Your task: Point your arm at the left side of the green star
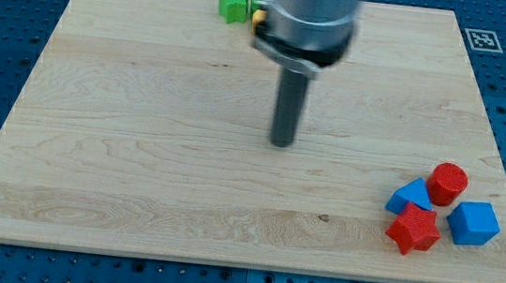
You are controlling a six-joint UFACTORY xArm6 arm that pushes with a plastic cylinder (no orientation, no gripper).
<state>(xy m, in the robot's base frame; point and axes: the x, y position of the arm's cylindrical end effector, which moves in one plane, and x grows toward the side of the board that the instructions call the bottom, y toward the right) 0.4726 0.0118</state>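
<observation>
Your tip (281, 144) rests mid-board, well apart from the green block (233, 6) at the top edge; there's no claw, just a rod.

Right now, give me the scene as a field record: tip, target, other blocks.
tip: my tip on bare board near the centre, touching no block
target: green star at the view's top edge, up and left of the tip, in full view
cluster, bottom right: red cylinder, blue triangular block, red star, blue cube
surface: wooden board

Single raised view, angled down over the whole wooden board (139, 148), moderately close
</observation>
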